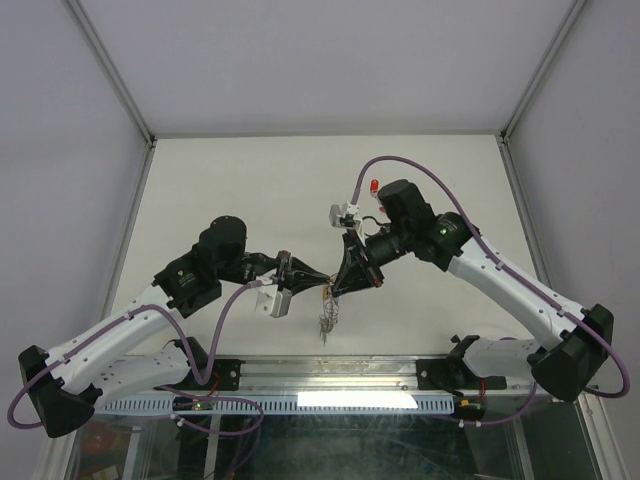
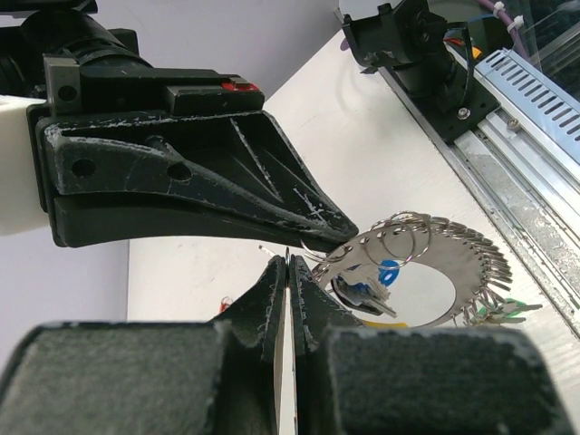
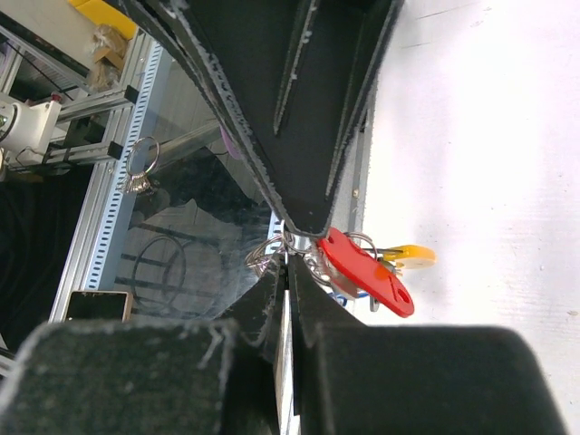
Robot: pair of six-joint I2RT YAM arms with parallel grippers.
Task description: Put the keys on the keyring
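Left fingers [image 2: 263, 304] and right fingers [image 3: 263, 299] pinched tight, tip-to-tip, on keyring [image 2: 471, 263] wire (keys [image 2: 367, 294] dangling below).

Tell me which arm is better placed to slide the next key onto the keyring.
Probably right: the right gripper, shut, sits beside the red-tagged key, while the left gripper seems to pinch the keyring.

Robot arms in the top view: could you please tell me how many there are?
2: the left arm comes in from the lower left, the right arm from the lower right. None seems hidden.
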